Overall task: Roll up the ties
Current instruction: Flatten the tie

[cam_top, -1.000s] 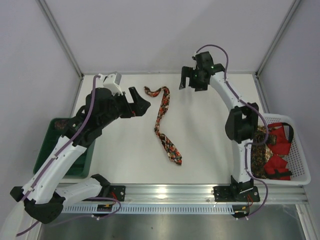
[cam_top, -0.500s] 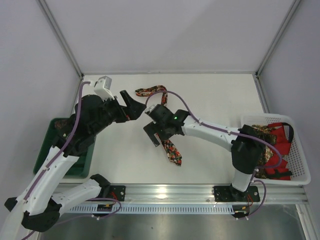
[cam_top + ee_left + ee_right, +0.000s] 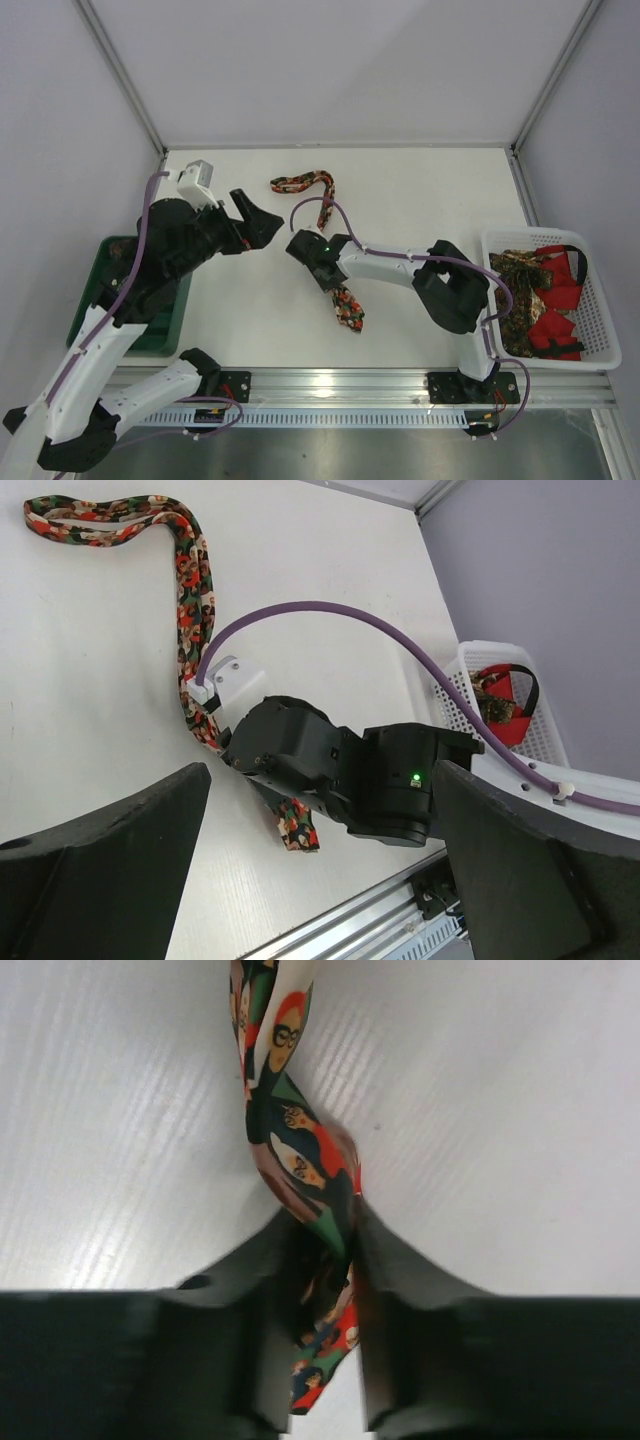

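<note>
A dark patterned tie [image 3: 301, 183] with red, green and gold flecks lies on the white table, its narrow end curled at the back and its wide end [image 3: 349, 309] nearer the front. My right gripper [image 3: 319, 268] is down on the tie's middle stretch. The right wrist view shows that gripper [image 3: 338, 1232] shut on a bunched fold of the tie [image 3: 291, 1150]. My left gripper [image 3: 262, 224] hovers open just left of the tie, holding nothing. In the left wrist view the tie [image 3: 187, 588] runs under the right wrist, which fills the space between the wide-apart left gripper [image 3: 318, 815] fingers.
A white basket [image 3: 603, 318] at the right edge holds more patterned and red ties [image 3: 524, 300]. A green bin [image 3: 97, 305] sits at the left edge, partly under the left arm. A metal rail runs along the near edge.
My right arm swung from the far back of the table down to the tie and shut on it. The tie's narrow end shifted left. My left gripper drifted slightly left, staying open.
</note>
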